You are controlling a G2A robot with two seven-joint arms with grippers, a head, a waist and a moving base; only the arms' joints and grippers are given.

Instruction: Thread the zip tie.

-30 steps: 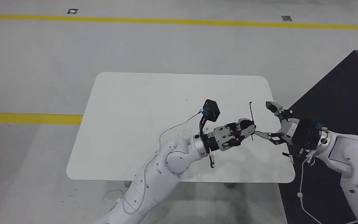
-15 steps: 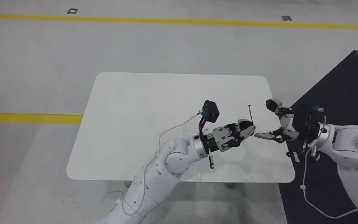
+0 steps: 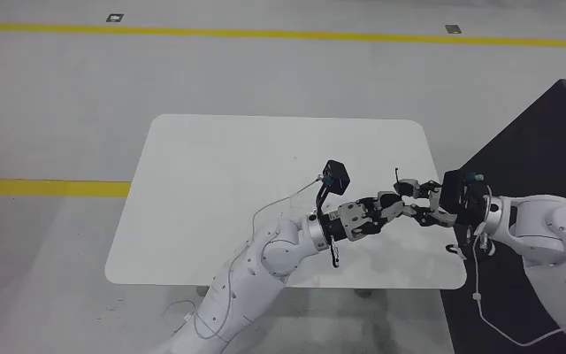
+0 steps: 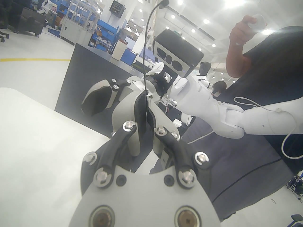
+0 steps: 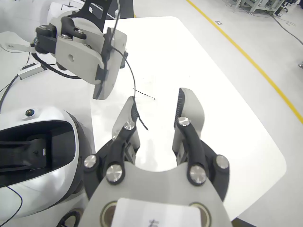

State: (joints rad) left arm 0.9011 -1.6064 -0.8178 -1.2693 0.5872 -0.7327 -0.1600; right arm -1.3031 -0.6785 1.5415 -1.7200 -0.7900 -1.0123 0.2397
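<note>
A thin black zip tie (image 4: 144, 48) stands up from my left gripper (image 4: 144, 105), which is shut on its lower part; its square head (image 4: 165, 2) is at the top. From above, the left gripper (image 3: 387, 205) hovers over the white table (image 3: 265, 177) near its right edge, with the tie (image 3: 396, 174) sticking out. My right gripper (image 5: 156, 105) is open right in front of the left gripper (image 5: 104, 57). The tie (image 5: 130, 72) curves out of the shut jaws, and its free tail lies against one right finger pad (image 5: 133, 113). From overhead the right gripper (image 3: 412, 200) almost meets the left.
A dark panel (image 3: 531, 133) stands just past the table's right edge, behind the right arm. The left and far parts of the tabletop lie bare. A thin dark line (image 5: 144, 94) shows on the table under the grippers.
The right gripper has moved left from the table's right edge, up to the left gripper and the tie's tail. The left gripper kept its place and its hold.
</note>
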